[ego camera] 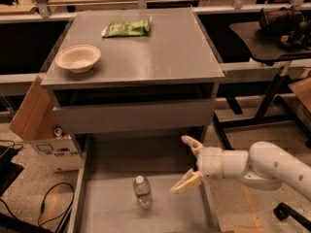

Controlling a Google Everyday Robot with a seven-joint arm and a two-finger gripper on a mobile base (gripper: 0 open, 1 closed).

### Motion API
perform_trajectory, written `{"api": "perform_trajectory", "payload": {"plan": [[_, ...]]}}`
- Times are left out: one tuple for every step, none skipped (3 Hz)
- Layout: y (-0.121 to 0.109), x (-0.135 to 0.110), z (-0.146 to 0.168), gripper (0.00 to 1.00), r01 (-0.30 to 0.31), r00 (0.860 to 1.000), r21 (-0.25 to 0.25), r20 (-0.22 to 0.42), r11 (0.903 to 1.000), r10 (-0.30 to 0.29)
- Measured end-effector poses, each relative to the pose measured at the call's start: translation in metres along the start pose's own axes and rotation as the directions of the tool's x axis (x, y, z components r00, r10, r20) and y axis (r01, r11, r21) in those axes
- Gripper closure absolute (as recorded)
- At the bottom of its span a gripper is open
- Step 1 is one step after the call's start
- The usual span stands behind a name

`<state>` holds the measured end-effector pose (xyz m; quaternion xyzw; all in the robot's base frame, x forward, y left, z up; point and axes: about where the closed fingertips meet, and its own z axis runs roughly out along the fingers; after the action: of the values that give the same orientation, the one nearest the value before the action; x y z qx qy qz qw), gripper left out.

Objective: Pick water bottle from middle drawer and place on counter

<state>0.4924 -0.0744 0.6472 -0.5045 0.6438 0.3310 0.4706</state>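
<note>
My gripper hangs open near the water bottle, which sits on the middle drawer floor. I judge a sideways approach could knock it over and send it rolling.

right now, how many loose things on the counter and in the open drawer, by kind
bowl: 1, counter
green snack bag: 1, counter
water bottle: 1, middle drawer
total: 3
pincer: open, right of the bottle, apart
</note>
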Motion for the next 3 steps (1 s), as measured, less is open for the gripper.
{"api": "perform_trajectory", "payload": {"plan": [[0.014, 0.034, 0.046, 0.0, -0.008, 0.999, -0.015, 0.036, 0.9998, 0.009], [0.022, 0.065, 0.081, 0.0, 0.002, 0.999, -0.019, 0.049, 0.9998, -0.001], [0.032, 0.089, 0.116, 0.0, -0.004, 0.998, -0.037, 0.057, 0.9993, 0.006]]}}
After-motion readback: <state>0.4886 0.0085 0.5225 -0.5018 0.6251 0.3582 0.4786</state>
